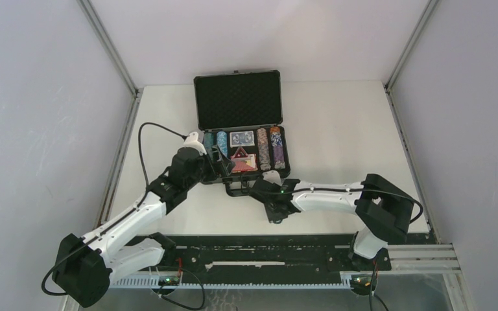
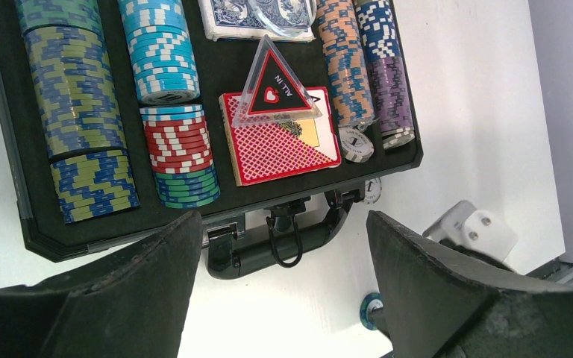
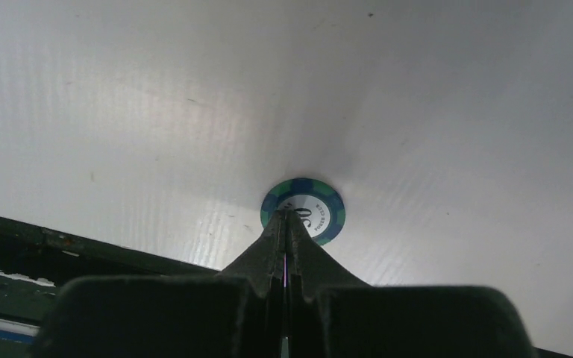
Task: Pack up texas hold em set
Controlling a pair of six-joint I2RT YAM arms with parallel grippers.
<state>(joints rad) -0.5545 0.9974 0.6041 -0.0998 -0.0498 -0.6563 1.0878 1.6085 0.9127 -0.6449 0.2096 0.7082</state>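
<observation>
The black briefcase (image 1: 237, 100) lies open, its foam lid upright. Its tray (image 2: 11, 171) holds rows of poker chips (image 2: 74, 97), a blue deck (image 2: 257, 19), and a red deck (image 2: 280, 145) with a triangular button (image 2: 277, 86) on top. My left gripper (image 2: 283, 224) hangs open over the case's handle (image 2: 283, 250), holding nothing; from above it (image 1: 224, 162) sits at the case's front edge. My right gripper (image 3: 287, 216) is shut, its tips resting on a green-and-blue chip (image 3: 310, 209) lying flat on the table. That chip (image 2: 371, 309) also shows in the left wrist view.
A white chip (image 2: 371, 191) lies on the table against the case's front right corner. Another white chip (image 2: 356, 144) rests in the tray beside the red deck. The right arm's white wrist block (image 2: 477, 231) is close to my left gripper. Grey walls enclose the table (image 1: 337, 129).
</observation>
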